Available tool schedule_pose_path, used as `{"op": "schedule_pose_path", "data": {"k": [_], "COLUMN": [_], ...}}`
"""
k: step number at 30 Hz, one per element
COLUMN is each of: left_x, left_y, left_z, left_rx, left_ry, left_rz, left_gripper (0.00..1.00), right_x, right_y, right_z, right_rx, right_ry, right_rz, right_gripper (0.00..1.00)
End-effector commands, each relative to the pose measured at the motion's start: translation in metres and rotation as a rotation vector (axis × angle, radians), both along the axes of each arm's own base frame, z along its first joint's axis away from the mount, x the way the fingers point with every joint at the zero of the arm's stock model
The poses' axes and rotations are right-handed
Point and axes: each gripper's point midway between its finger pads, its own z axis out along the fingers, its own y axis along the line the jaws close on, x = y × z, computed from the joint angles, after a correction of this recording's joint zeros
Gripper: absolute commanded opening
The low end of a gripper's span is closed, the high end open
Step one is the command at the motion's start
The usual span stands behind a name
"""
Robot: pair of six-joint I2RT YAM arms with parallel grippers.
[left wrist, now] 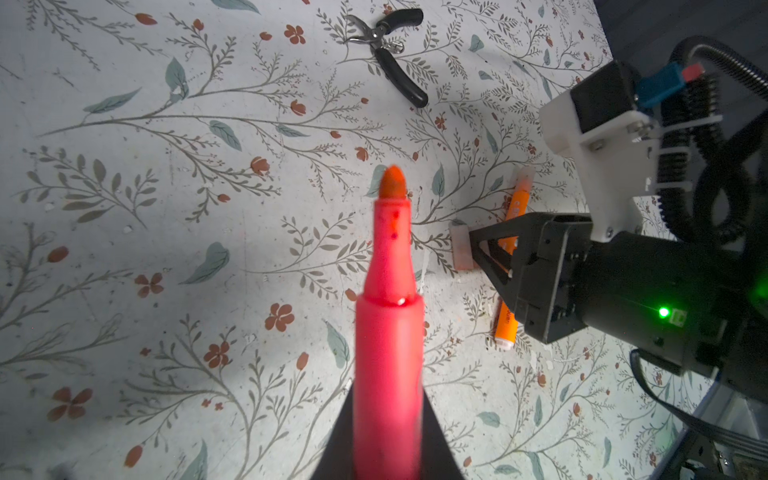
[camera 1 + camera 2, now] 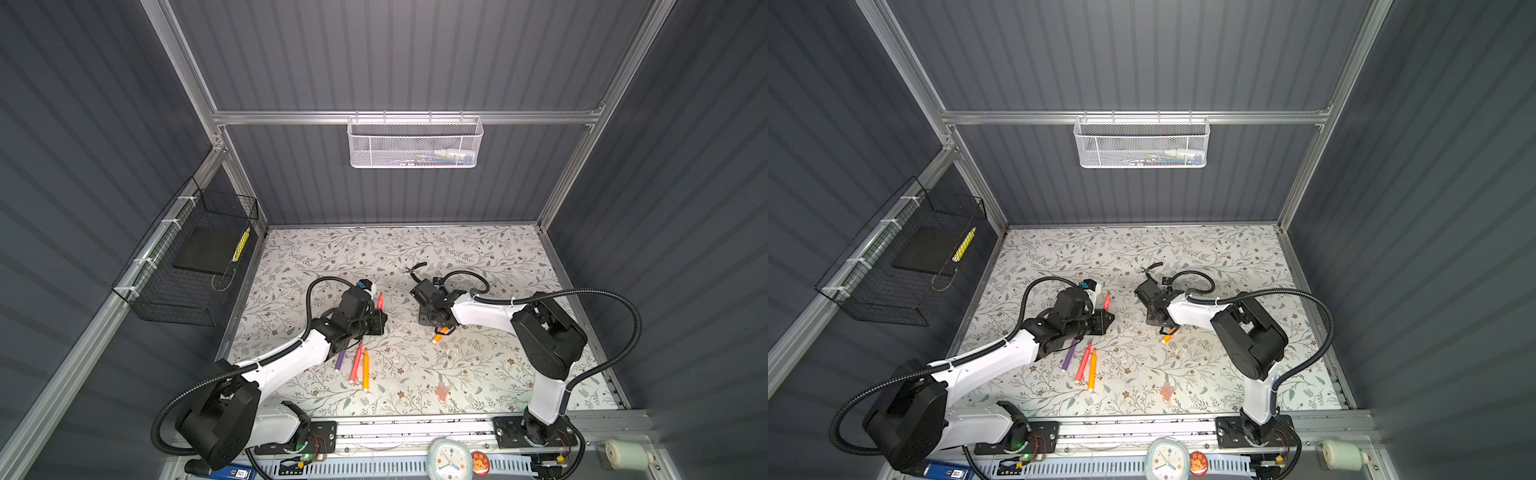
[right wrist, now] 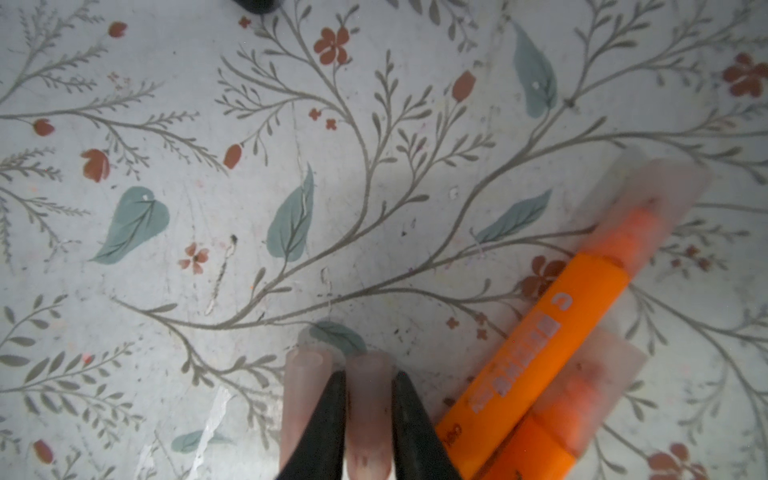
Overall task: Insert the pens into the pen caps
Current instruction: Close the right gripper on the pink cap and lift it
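Six pens are showing around the desk (image 2: 478, 257). Three are orange: a bare orange pen (image 2: 365, 370), a lettered orange pen (image 3: 536, 345) and a second capped orange pen (image 3: 528, 446). Two are pink-red: a gripped pink-red pen (image 1: 388, 332) and a loose pink-red pen (image 2: 356, 363). One is a purple pen (image 2: 340, 360). Four caps are showing at the right wrist: a first fitted cap (image 3: 660, 187), a second fitted cap (image 3: 594, 382), a gripped cap (image 3: 369, 415) and a spare cap (image 3: 305, 399). A pinkish bit (image 2: 441, 390) is lying apart, too small to identify. Two pincers are showing: the left pincer (image 1: 388, 390) and the right pincer (image 3: 370, 376). One pair of pliers (image 1: 401, 75), two baskets, a white mesh basket (image 2: 415, 143) and a black wire basket (image 2: 183, 266), and one clock (image 2: 450, 459) are also showing.
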Motion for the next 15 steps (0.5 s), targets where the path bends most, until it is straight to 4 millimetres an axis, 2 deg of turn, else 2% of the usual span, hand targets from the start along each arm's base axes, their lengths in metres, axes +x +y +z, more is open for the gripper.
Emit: {"op": "schedule_pose_path", "data": {"k": [1,5,8,15], "left_x": [0.004,0.002,-0.002,-0.022], "left_y": [-0.007,-0.009,-0.016,-0.045], "left_z": [0.017,0.019,0.023,0.037], "left_rx": [-0.018,-0.021,-0.020,0.008], "left_ry": [-0.048,-0.059,-0.078,-0.156], "left_rz": [-0.026,-0.037,-0.067,-0.178], "left_gripper": [0.00,0.00,0.00,0.00], "right_x": [-0.004,-0.005,-0.004,-0.009], "right_y": [-0.006,-0.007,-0.009,-0.022], "right_z": [-0.012,-0.009,0.001,0.047], "right_rx": [-0.026,-0.012,0.007,0.092], "right_ry": [0.033,0.019,-0.010,-0.139], "right_rz": [-0.017,-0.024,-0.034,-0.069], "right_gripper": [0.22,0.18,0.17,0.14]}}
